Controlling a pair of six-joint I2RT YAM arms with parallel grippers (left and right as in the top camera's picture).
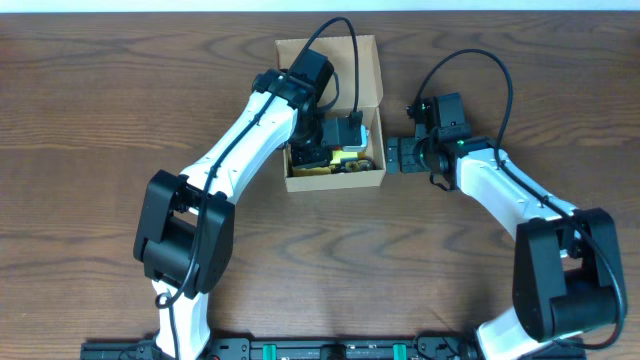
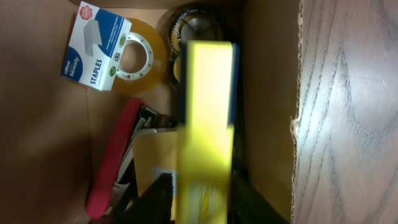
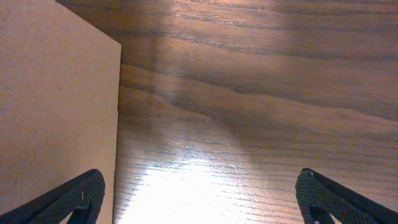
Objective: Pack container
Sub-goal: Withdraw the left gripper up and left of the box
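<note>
Our left gripper point(image 1: 338, 135) hangs inside the container point(image 1: 368, 75) by a yellow block point(image 2: 205, 124), we cannot tell its grip; our right gripper point(image 3: 199, 186) stands spread beside it

Tan container point(image 1: 368, 75), red stapler point(image 2: 115, 155)

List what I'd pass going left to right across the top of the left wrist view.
staples box → clear tape roll → dark tape roll → container wall → table
</note>
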